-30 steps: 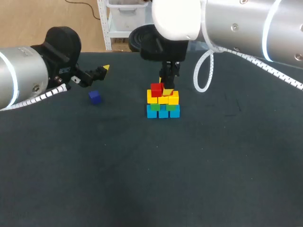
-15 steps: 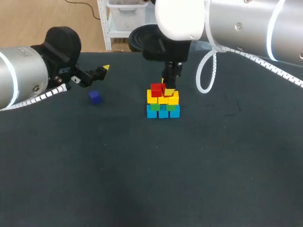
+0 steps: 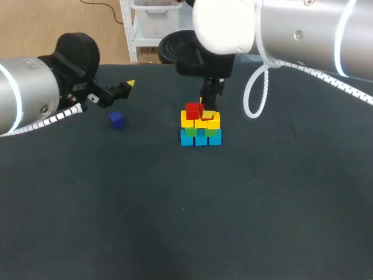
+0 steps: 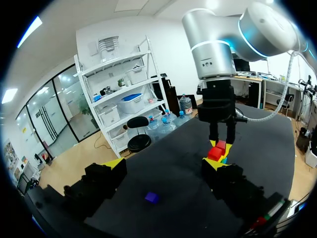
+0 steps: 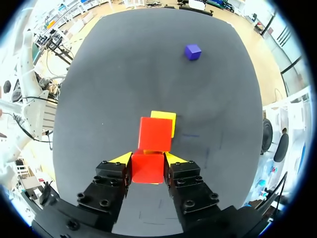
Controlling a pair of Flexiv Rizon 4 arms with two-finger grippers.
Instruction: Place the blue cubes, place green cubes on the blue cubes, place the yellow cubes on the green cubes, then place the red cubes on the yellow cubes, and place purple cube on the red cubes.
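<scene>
**A:** Why is the right gripper (image 5: pixel 148 159) sitting over the stack?

**B:** Its fingers are pinching the second red cube (image 5: pixel 147 169) from both sides. They hold it just beside the first red cube (image 5: pixel 155 134), which rests on the yellow cubes (image 3: pixel 214 121). That is the red layer going on, above the green cubes (image 3: pixel 190 132) and blue cubes (image 3: pixel 201 139).

**A:** Is it set down yet?

**B:** I can't tell, because the fingers hide the underside in the head view.

**A:** And the purple cube (image 3: pixel 117 120)?

**B:** It lies alone on the table (image 3: pixel 116 204), at about nine o'clock from the stack and well apart from it. The left gripper (image 4: pixel 164 166) hangs near it, at the cube's twelve o'clock, with its fingers spread and nothing between them. I read that as waiting, since purple goes on last.

**A:** Anything different from a second ago?

**B:** The right arm has edged toward three o'clock. The stack, the purple cube and the left arm sit where they were.
</scene>
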